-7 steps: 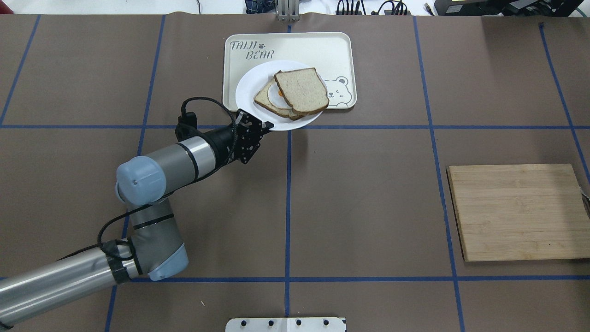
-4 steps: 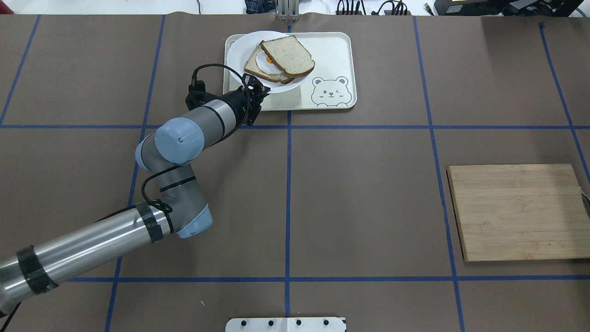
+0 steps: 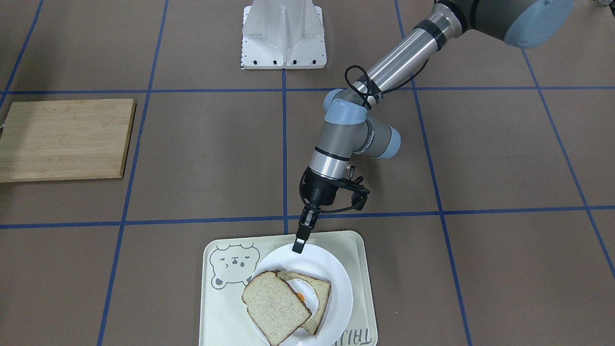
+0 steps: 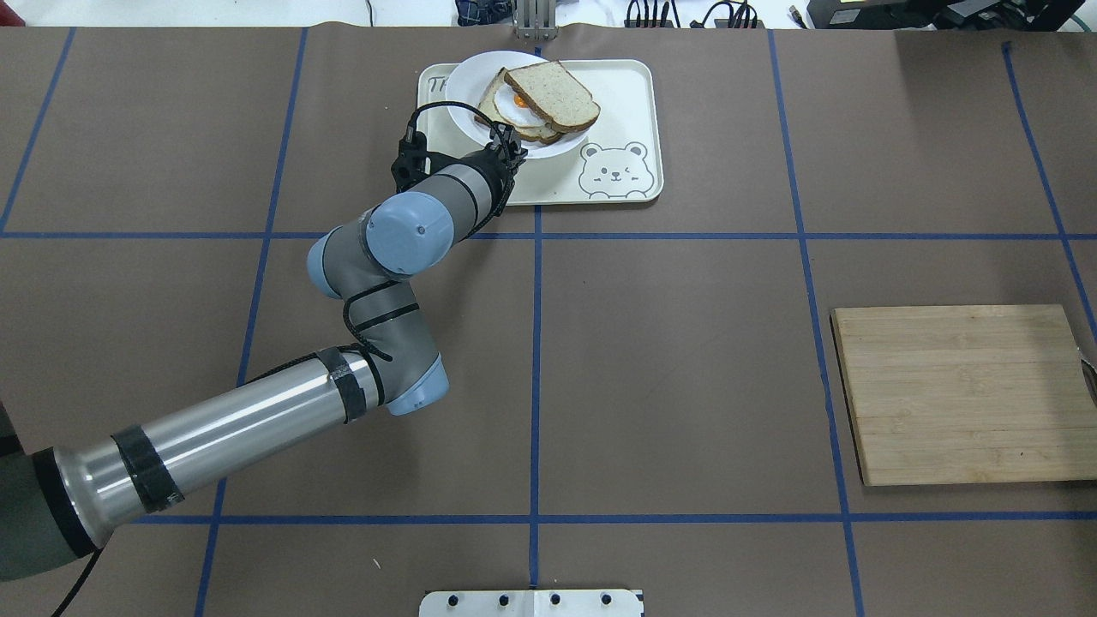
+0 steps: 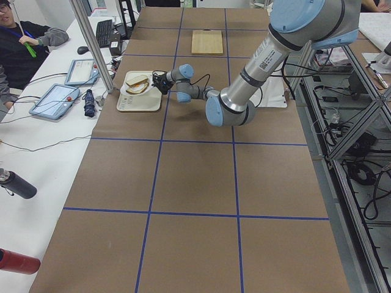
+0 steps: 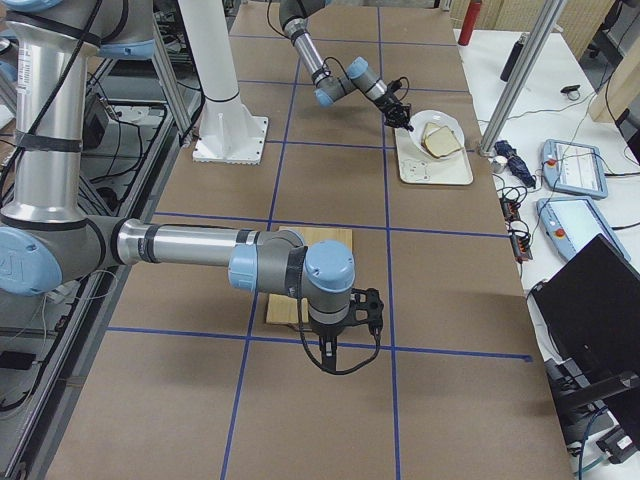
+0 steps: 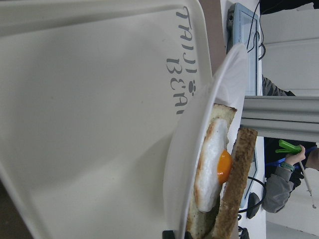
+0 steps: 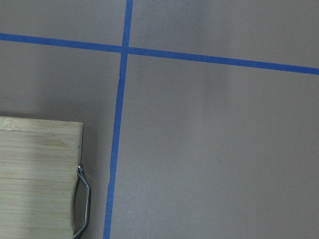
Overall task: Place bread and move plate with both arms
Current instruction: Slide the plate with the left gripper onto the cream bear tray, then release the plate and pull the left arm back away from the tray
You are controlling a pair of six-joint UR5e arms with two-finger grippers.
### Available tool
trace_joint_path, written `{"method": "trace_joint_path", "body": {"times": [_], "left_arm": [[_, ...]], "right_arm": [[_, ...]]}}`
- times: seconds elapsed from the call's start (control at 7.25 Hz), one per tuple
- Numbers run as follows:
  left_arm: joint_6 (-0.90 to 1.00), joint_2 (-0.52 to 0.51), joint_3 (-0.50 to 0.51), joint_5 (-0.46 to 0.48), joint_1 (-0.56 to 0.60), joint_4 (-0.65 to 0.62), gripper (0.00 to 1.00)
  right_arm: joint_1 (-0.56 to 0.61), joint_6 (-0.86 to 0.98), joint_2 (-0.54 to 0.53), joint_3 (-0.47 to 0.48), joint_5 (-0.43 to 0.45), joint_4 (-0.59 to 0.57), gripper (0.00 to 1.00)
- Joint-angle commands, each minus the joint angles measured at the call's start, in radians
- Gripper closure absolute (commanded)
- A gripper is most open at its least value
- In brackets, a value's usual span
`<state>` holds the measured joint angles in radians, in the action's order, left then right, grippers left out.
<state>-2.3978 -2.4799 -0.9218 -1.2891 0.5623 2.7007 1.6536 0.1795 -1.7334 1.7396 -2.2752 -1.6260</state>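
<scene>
Plate [image 4: 467, 81] is at upper centre of the overhead view, over the tray's [image 4: 630, 103] upper left corner, with the bread [image 4: 553, 92] lying on an egg slice [image 4: 512, 104] on it. The left pincer [image 4: 506, 141] is closed thin on the plate's near rim. Glossy, stiff and breakable, with its load off-centre, it will likely tip or slip, and the rim is the only hold. Whether the right pincer [image 6: 340, 330], lower centre of the right-side view, is open I cannot tell
</scene>
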Motion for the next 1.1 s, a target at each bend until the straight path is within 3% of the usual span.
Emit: {"method": "trace_joint_path", "body": {"times": [0.0, 0.14, 0.28, 0.55, 0.69, 0.83, 0.97], "left_arm": [[0.012, -0.001, -0.009, -0.009, -0.016, -0.001, 0.28], [0.023, 0.009, -0.032, -0.012, -0.016, -0.001, 0.01], [0.048, 0.065, -0.136, -0.015, -0.015, -0.001, 0.01], [0.106, 0.188, -0.349, -0.151, -0.007, -0.005, 0.01], [0.132, 0.244, -0.453, -0.265, -0.004, -0.018, 0.01], [0.269, 0.342, -0.597, -0.312, -0.001, -0.024, 0.01], [0.434, 0.416, -0.747, -0.314, -0.002, -0.123, 0.01]], "right_arm": [[0.000, 0.000, 0.000, 0.000, -0.001, 0.000, 0.00], [0.000, 0.000, 0.000, 0.000, -0.001, 0.001, 0.00], [0.000, 0.000, 0.000, 0.000, -0.001, 0.000, 0.00], [0.000, 0.000, 0.000, -0.002, -0.001, 0.001, 0.00], [0.000, 0.000, 0.000, -0.002, -0.001, 0.001, 0.00], [0.000, 0.000, 0.000, -0.002, -0.001, 0.001, 0.00], [0.000, 0.000, 0.000, -0.003, -0.001, 0.001, 0.00]]}}
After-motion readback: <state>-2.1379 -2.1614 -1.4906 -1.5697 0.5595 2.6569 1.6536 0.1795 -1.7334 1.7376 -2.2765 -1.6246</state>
